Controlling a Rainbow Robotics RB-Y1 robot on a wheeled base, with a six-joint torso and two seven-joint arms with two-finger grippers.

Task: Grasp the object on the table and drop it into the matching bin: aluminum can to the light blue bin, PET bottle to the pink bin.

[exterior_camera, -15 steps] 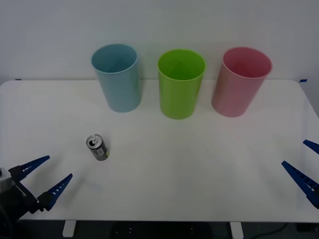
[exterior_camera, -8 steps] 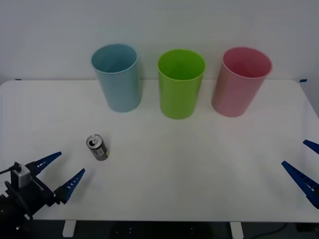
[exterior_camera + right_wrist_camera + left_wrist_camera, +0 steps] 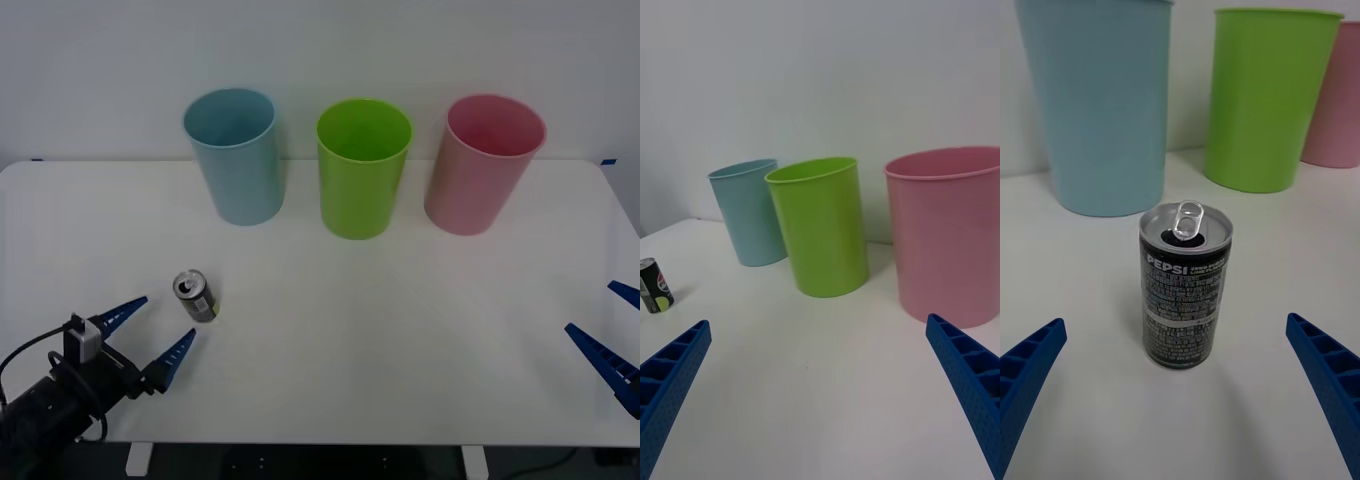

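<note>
In the front view we see the can (image 3: 195,295) standing upright on the white table (image 3: 400,330), in the lower left part of the frame, its silver pull-tab top facing up. Our left gripper (image 3: 158,331) sits just below and left of it, at the bottom left corner, with its two blue fingers spread wide and nothing between them. The fingertips point up and right toward the can and flank the space just short of it; they are near it, not touching.

In the left wrist view the can (image 3: 1186,283) stands in the middle of the frame, dead centre between the two open fingers (image 3: 1030,367) at the bottom corners, with bare table on either side.

Along the back of the table three bins stand in a row: the light blue bin (image 3: 234,156) at upper left, the lime green bin (image 3: 363,167) in the middle, and the pink bin (image 3: 484,163) at upper right. The can lies in front of the light blue bin, well apart from it.

Our right gripper (image 3: 622,340) rests at the lower right edge of the front view, its fingers apart and empty, far from the can.
</note>
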